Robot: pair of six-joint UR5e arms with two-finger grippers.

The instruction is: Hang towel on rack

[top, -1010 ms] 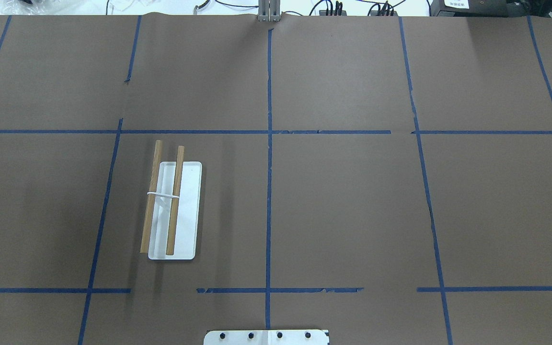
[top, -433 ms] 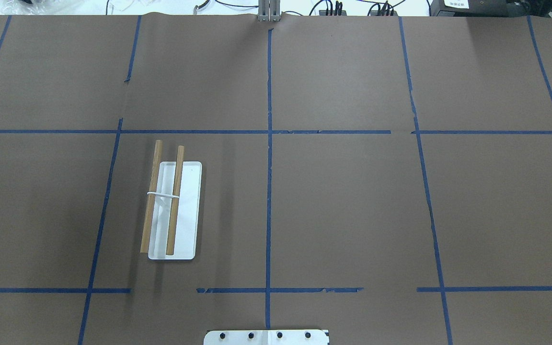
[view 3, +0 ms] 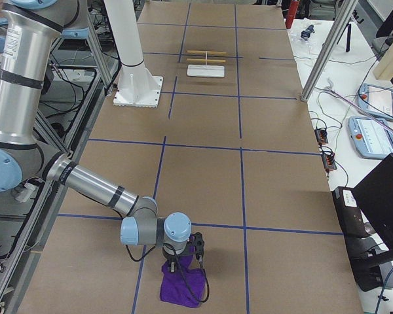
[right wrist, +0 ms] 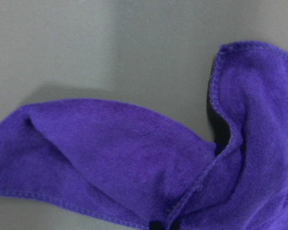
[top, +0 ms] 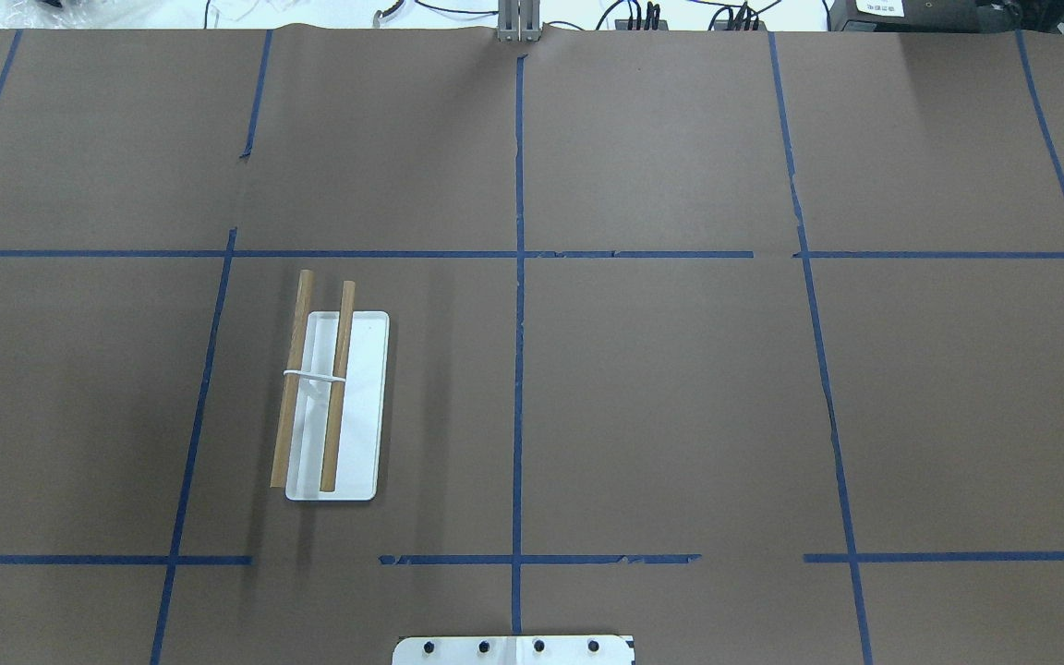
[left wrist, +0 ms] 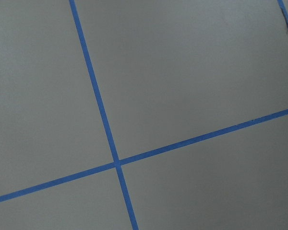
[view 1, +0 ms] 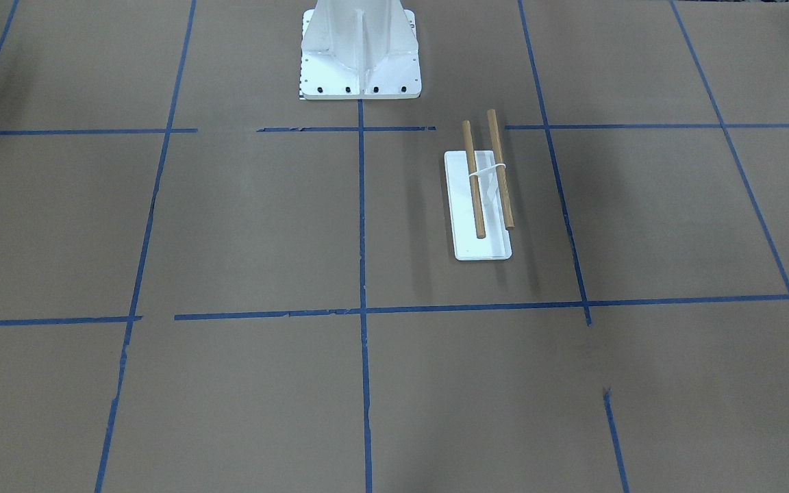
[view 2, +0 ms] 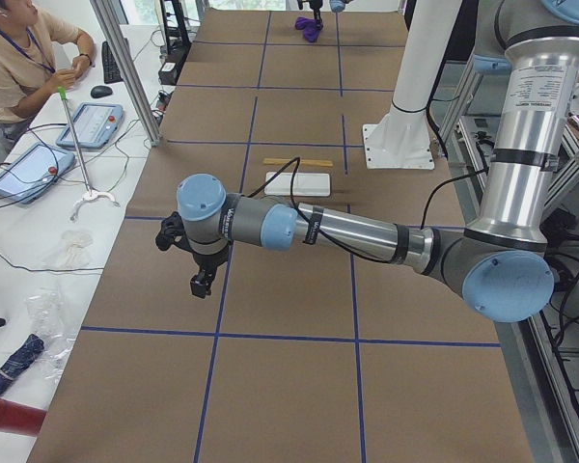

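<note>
The rack (top: 333, 406) stands left of centre in the overhead view, with a white base and two bare wooden dowels; it also shows in the front view (view 1: 482, 198). The purple towel (view 3: 182, 288) lies crumpled on the table at the robot's far right end and fills the right wrist view (right wrist: 134, 158). My right gripper (view 3: 183, 258) points down right at the towel's top, where its folds gather. I cannot tell if it is open or shut. My left gripper (view 2: 201, 286) hangs over bare table at the far left end. I cannot tell its state.
The white bolted pedestal (view 1: 360, 48) stands at the robot's edge of the table. Blue tape lines (top: 518, 369) grid the brown cover. A seated operator (view 2: 19, 48) and teach pendants (view 2: 92, 123) are beside the table, by a metal post (view 2: 125, 68).
</note>
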